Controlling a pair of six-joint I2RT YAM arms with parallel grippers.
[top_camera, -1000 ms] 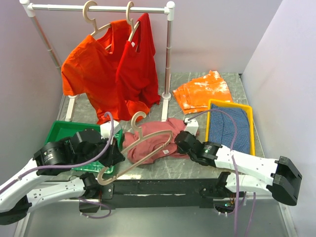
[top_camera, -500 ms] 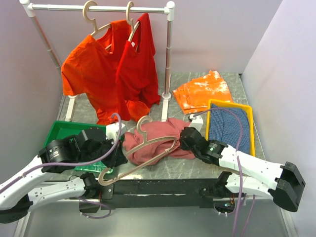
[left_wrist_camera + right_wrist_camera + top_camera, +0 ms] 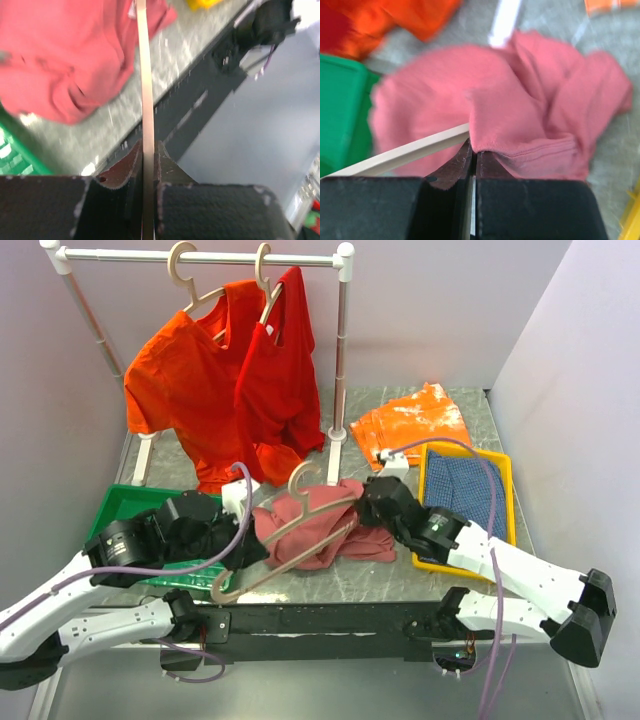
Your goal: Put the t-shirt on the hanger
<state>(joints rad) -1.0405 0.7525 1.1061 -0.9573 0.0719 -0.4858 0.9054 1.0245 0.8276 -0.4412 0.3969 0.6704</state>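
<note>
Rose cotton of the t-shirt (image 3: 520, 115) sits pinched in my right pincer (image 3: 473, 156) so the wooden hanger (image 3: 143, 90), clamped in my left pincer (image 3: 148, 152), can slide inside.

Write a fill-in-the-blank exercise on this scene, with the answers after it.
The left gripper is shut on the ____.
The right gripper pinches the pink ____.
____ shirts hang on the rail.
The blue cloth lies in the ____ tray.
Missing: hanger, t-shirt, two, yellow.
</note>
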